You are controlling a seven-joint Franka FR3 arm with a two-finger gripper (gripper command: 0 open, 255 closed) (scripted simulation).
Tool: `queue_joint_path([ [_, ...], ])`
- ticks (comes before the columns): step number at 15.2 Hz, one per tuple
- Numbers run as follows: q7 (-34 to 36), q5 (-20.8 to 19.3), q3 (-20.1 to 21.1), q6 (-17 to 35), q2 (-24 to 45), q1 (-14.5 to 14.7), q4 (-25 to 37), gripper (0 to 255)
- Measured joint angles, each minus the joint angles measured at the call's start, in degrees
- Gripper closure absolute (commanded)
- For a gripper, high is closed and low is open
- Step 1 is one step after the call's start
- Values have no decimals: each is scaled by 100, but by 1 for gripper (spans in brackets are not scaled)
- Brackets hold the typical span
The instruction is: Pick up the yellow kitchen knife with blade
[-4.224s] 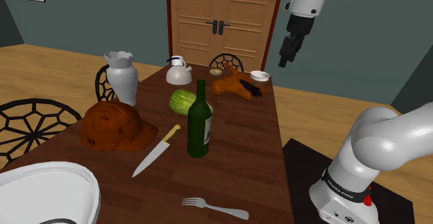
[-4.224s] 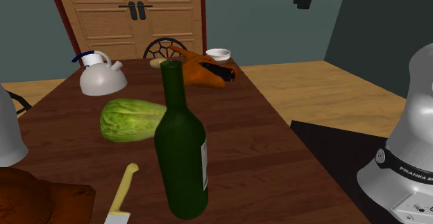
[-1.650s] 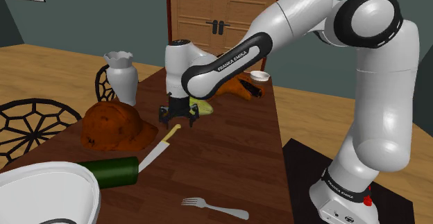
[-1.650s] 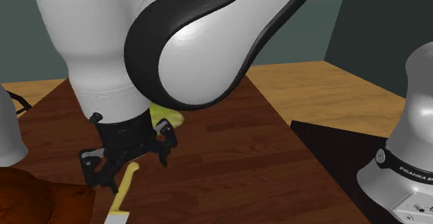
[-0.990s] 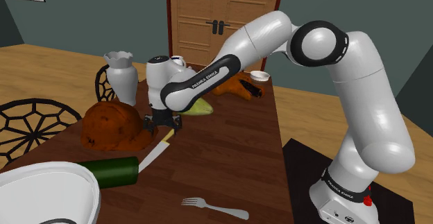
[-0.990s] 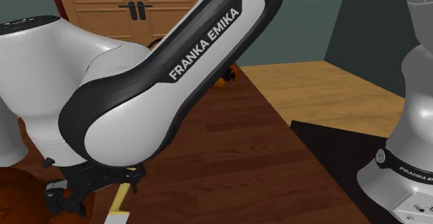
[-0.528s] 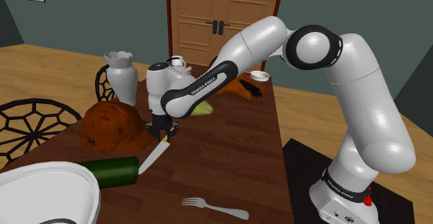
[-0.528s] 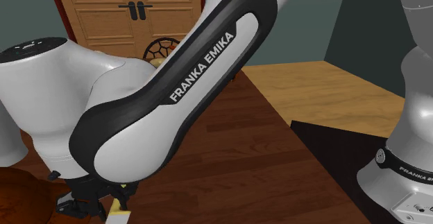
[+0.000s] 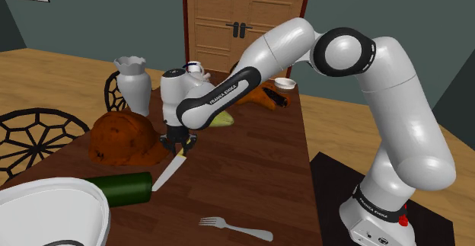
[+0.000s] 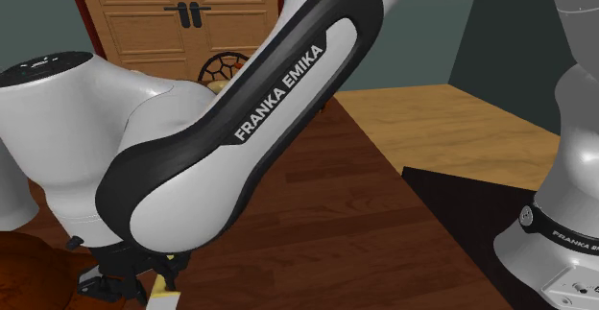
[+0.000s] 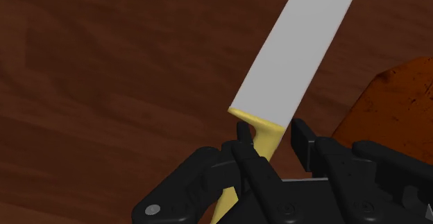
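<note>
Skirting a brown lump (image 9: 122, 138) and a toppled green bottle (image 9: 118, 189) on the counter (image 9: 259, 176). Reaching for the knife (image 9: 166, 174) flat there, hand (image 9: 179, 144) open around its yellow handle. Hiding the handle's end under black fingers (image 11: 241, 136); losing the blade tip beyond the wrist view.
</note>
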Motion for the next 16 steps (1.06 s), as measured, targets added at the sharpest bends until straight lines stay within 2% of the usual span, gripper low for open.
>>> queue_joint_path([
  [16, -189, 264, 189, -766, -612, -107, 171, 255],
])
